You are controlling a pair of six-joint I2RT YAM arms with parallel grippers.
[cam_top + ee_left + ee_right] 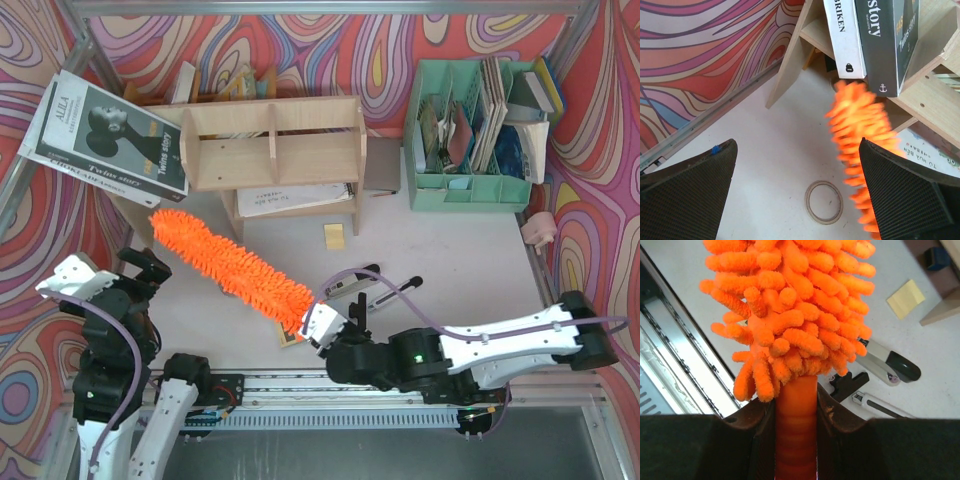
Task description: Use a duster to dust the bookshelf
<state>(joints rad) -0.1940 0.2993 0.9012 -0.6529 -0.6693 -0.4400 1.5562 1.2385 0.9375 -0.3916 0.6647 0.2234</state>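
Our right claw (796,412) grips the duster (228,262) by its handle, while our left claw (143,266) hangs wide apart, holding nothing. The orange brush slants away to the left, its tip close by the left end of the bookshelf (275,150) at the far wall.

A: Centre of frame, the duster (232,265)?
B: Bright orange throughout, fluffy strands and handle alike.
A: Upper middle, upper right?
B: Pale plywood for the bookshelf (272,145); mint green for the file organiser (468,190) — the backdrop (420,35) swirls red, pink, purple, cream.
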